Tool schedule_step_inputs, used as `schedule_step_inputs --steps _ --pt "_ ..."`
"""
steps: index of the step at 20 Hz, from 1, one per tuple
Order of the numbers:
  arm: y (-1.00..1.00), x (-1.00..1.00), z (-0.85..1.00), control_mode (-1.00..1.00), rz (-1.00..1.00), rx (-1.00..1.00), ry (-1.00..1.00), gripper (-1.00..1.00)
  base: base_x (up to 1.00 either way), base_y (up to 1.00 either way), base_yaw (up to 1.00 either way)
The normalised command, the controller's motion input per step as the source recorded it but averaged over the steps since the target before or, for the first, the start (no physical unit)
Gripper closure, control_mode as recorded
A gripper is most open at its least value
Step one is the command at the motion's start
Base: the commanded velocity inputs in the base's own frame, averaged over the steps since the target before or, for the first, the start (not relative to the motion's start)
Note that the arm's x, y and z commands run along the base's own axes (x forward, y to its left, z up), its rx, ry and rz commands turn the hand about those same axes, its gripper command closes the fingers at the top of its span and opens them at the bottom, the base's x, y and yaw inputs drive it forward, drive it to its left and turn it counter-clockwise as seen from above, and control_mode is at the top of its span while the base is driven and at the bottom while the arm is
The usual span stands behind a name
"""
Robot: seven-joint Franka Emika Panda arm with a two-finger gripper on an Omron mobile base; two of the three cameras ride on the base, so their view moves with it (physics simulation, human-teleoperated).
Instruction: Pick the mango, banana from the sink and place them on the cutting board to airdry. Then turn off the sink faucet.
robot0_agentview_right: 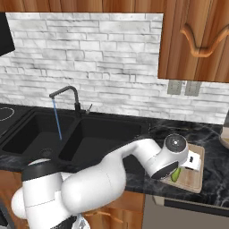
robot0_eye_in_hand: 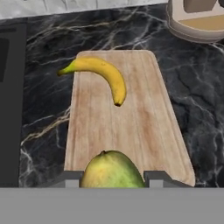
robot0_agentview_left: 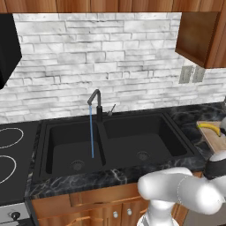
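Mango [robot0_eye_in_hand: 112,169] held over the near end of the cutting board [robot0_eye_in_hand: 144,131], ready to be set down.

Clamped between the fingers of the gripper [robot0_eye_in_hand: 113,178], above the board's near edge; banana [robot0_eye_in_hand: 103,74] already lying at the far left corner, well apart. Faucet [robot0_agentview_left: 96,103] running into the left basin of the sink [robot0_agentview_left: 145,132]. Next, by the look of it: lowering onto bare wood, releasing, then crossing back to the lever behind the sink's centre divider.

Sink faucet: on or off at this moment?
On. A blue stream runs from the sink faucet spout into the left basin of the sink.
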Motion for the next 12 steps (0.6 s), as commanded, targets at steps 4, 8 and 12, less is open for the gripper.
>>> schedule_step_inputs --steps 4,8,12 --pt "-0.11 0.22 -0.26 -1.00 0.02 0.02 0.03 1.00 0.00 0.00 0.00" --pt "-0.12 0.19 -0.29 -1.00 0.02 0.01 0.02 1.00 0.00 0.00 0.00" --pt "-0.12 0.17 -0.27 -1.00 0.02 0.01 0.01 1.00 0.00 0.00 0.00"
